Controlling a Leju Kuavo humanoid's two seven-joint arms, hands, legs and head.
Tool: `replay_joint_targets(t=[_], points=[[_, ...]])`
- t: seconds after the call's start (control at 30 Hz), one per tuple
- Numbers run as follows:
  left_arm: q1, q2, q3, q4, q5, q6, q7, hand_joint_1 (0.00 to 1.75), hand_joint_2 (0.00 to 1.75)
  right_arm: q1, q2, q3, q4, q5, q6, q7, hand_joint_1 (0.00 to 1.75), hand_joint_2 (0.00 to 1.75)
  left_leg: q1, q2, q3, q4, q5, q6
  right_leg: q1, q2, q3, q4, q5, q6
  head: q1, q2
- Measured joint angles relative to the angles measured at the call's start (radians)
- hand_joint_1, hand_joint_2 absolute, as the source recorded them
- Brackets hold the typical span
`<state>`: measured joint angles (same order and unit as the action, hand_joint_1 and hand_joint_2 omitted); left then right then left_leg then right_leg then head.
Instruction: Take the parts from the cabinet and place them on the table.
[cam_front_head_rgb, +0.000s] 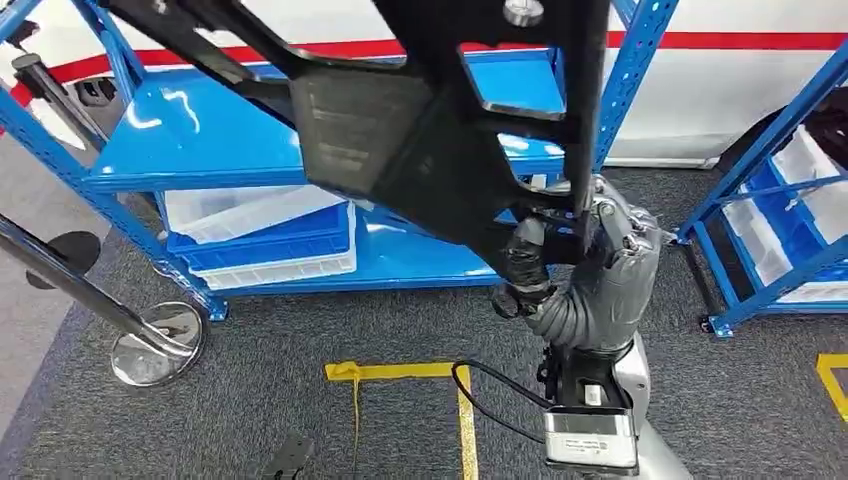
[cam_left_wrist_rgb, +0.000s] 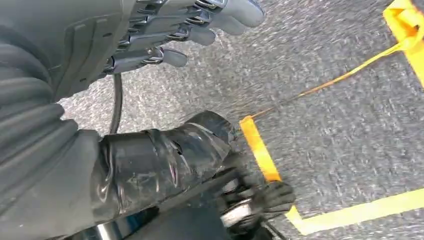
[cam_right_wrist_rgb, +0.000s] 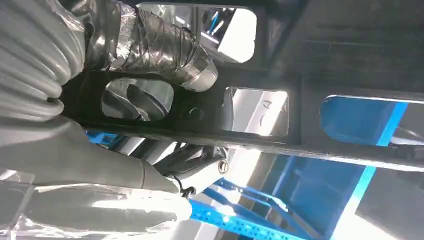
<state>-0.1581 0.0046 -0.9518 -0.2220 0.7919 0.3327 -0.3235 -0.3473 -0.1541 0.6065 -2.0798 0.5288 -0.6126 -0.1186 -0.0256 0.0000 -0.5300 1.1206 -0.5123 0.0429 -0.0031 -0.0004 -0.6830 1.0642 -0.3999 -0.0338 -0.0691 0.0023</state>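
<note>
- Big black part (cam_front_head_rgb: 400, 130) up in the air, in front of the blue rack (cam_front_head_rgb: 200, 140), held at its lower end.
- Flat and dark, with cut-out holes (cam_right_wrist_rgb: 255, 117) in it.
- Right hand (cam_front_head_rgb: 590, 255) wrapped tight around the part's edge, thumb (cam_right_wrist_rgb: 165, 45) on one side, fingers on the other.
- Part (cam_right_wrist_rgb: 320, 60) close up in the right wrist view, with the blue rack (cam_right_wrist_rgb: 300, 200) behind it.
- Left hand (cam_left_wrist_rgb: 165, 35) low over the grey carpet (cam_left_wrist_rgb: 320, 145), holding nothing, fingers (cam_left_wrist_rgb: 220, 15) loosely bent and apart.
- Yellow tape (cam_left_wrist_rgb: 257, 147) on the carpet near it.
- White and blue bins (cam_front_head_rgb: 265, 235) on the rack's low shelf.
- Second blue rack (cam_front_head_rgb: 780, 200) off to the right.
- Shiny post base (cam_front_head_rgb: 155, 345) on the floor at the left.
</note>
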Motion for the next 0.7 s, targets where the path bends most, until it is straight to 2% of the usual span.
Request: replay_joint_targets(t=[0.03,0.07,0.13,0.17,0.2,0.23,0.27,0.3,0.33,0.37,0.4,0.43,0.47,0.5,0.53,0.57,0.6,0.63,0.67,0.7], points=[[-0.004,0.004,0.0,0.0,-0.001,-0.001,0.0,0.0,1.75,-0.001,0.0,0.0,0.0,-0.005,0.001,-0.001,1.75,1.75,-0.005,0.0,0.059,-0.102,-0.042,0.009,0.003,-0.001,-0.003,0.0,0.007,0.005,0.002,0.0],[-0.007,0.005,0.0,0.0,-0.002,-0.003,0.0,0.0,1.75,-0.002,0.0,0.0,0.0,-0.007,0.002,-0.001,1.75,1.75,-0.006,-0.001,0.072,-0.126,-0.052,0.001,-0.001,-0.004,-0.001,-0.006,0.018,0.011,0.002,0.0],[-0.006,0.005,0.0,0.0,-0.003,-0.006,0.002,0.0,1.75,-0.005,-0.001,0.0,0.001,-0.01,0.004,-0.001,1.75,1.75,-0.009,-0.003,0.06,-0.127,-0.031,0.011,-0.005,-0.004,0.002,-0.021,0.041,0.019,-0.004,0.0],[-0.004,0.005,0.0,0.0,-0.003,-0.006,0.003,0.0,1.75,-0.005,-0.002,0.0,0.002,-0.01,0.005,-0.001,1.75,1.75,-0.004,0.0,0.056,-0.142,-0.01,0.013,-0.003,-0.003,-0.001,-0.025,0.047,0.024,-0.001,0.0],[-0.004,0.003,0.0,0.0,-0.004,-0.007,0.003,0.0,1.75,-0.005,-0.003,0.0,0.003,-0.01,0.006,-0.002,1.75,1.75,0.001,0.007,0.056,-0.151,0.007,0.013,-0.003,0.0,-0.009,-0.015,0.023,0.027,0.002,0.0],[-0.005,0.004,0.0,0.0,-0.004,-0.008,0.004,0.0,1.75,-0.007,-0.003,0.0,0.003,-0.01,0.007,-0.001,1.75,1.75,0.0,0.008,0.039,-0.151,0.018,0.021,-0.002,0.0,-0.023,0.024,-0.042,0.03,0.002,0.0],[-0.005,0.004,0.0,0.0,-0.005,-0.008,0.004,0.0,1.75,-0.008,-0.003,0.0,0.003,-0.01,0.006,-0.002,1.75,1.75,0.0,0.008,0.023,-0.147,0.03,0.027,-0.004,0.0,-0.04,0.088,-0.108,0.033,0.005,0.0],[-0.006,0.004,0.0,0.0,-0.005,-0.008,0.004,0.0,1.75,-0.008,-0.004,0.0,0.004,-0.01,0.005,-0.002,1.75,1.75,0.0,0.008,0.003,-0.143,0.042,0.026,-0.006,0.0,-0.058,0.174,-0.165,0.036,0.003,0.0],[-0.005,0.004,0.0,0.0,-0.005,-0.008,0.004,0.0,1.75,-0.008,-0.004,0.0,0.005,-0.01,0.005,-0.002,1.75,1.75,0.0,0.008,-0.014,-0.14,0.052,0.025,-0.007,0.0,-0.068,0.235,-0.183,0.04,0.003,0.0],[-0.004,0.004,0.0,0.0,-0.005,-0.008,0.005,0.0,1.75,-0.008,-0.004,0.0,0.005,-0.01,0.005,-0.002,1.75,1.75,0.0,0.008,-0.033,-0.134,0.062,0.023,-0.007,-0.001,-0.067,0.277,-0.169,0.043,0.004,0.0],[-0.004,0.004,0.0,0.0,-0.005,-0.008,0.005,0.0,1.75,-0.008,-0.004,0.0,0.006,-0.01,0.005,-0.002,1.75,1.75,0.001,0.009,-0.052,-0.126,0.07,0.022,-0.009,-0.001,-0.054,0.284,-0.135,0.045,0.004,0.0],[-0.004,0.003,0.0,0.0,-0.005,-0.008,0.005,0.0,1.75,-0.008,-0.005,0.0,0.006,-0.01,0.005,-0.002,1.75,1.75,0.002,0.009,-0.073,-0.117,0.078,0.02,-0.012,-0.001,-0.025,0.26,-0.094,0.048,0.004,0.0],[-0.004,0.003,0.0,0.0,-0.005,-0.009,0.005,0.0,1.75,-0.008,-0.005,0.0,0.006,-0.013,0.005,-0.002,1.75,1.75,0.004,0.009,-0.097,-0.104,0.085,0.014,-0.017,-0.001,0.032,0.195,-0.061,0.05,0.003,0.0],[-0.005,0.003,0.0,0.0,-0.004,-0.008,0.006,0.0,1.75,-0.008,-0.005,0.0,0.006,-0.017,0.006,-0.002,1.75,1.75,0.005,0.009,-0.113,-0.089,0.09,0.009,-0.019,-0.001,0.098,0.111,-0.073,0.053,0.003,0.0],[-0.005,0.003,0.0,0.0,-0.003,-0.008,0.006,0.0,1.75,-0.011,-0.005,0.0,0.006,-0.024,0.006,-0.003,1.75,1.75,0.0,0.007,-0.129,-0.076,0.092,0.003,-0.012,-0.001,0.149,0.029,-0.123,0.053,0.005,0.0],[-0.003,0.004,0.0,0.0,-0.002,-0.008,0.008,0.0,1.75,-0.013,-0.005,0.0,0.006,-0.032,0.007,-0.007,1.75,1.75,0.004,0.008,-0.133,-0.071,0.097,-0.001,-0.007,0.005,0.156,0.005,-0.138,0.039,0.0,0.0],[-0.004,0.004,0.0,0.0,-0.001,-0.007,0.008,0.0,1.75,-0.014,-0.005,0.001,0.006,-0.04,0.008,-0.011,1.75,1.75,0.005,0.008,-0.134,-0.068,0.107,-0.006,-0.009,0.004,0.149,0.002,-0.132,0.036,-0.001,0.0],[-0.005,0.004,0.0,0.0,0.0,-0.007,0.008,0.0,1.75,-0.015,-0.005,0.001,0.007,-0.046,0.008,-0.016,1.75,1.75,0.005,0.007,-0.137,-0.071,0.117,-0.01,-0.003,0.004,0.146,0.008,-0.126,0.03,-0.001,0.0],[-0.003,0.004,0.0,0.0,0.0,-0.007,0.008,0.0,1.75,-0.015,-0.005,0.001,0.008,-0.05,0.01,-0.018,1.75,1.75,0.007,0.006,-0.141,-0.071,0.125,-0.015,-0.003,0.002,0.138,0.005,-0.116,0.02,-0.002,0.0],[-0.002,0.006,0.0,0.0,0.001,-0.007,0.008,0.0,1.75,-0.016,-0.005,0.002,0.01,-0.052,0.012,-0.019,1.75,1.75,0.012,0.005,-0.15,-0.063,0.113,-0.021,-0.009,-0.002,0.124,0.002,-0.103,0.009,0.0,0.0]])
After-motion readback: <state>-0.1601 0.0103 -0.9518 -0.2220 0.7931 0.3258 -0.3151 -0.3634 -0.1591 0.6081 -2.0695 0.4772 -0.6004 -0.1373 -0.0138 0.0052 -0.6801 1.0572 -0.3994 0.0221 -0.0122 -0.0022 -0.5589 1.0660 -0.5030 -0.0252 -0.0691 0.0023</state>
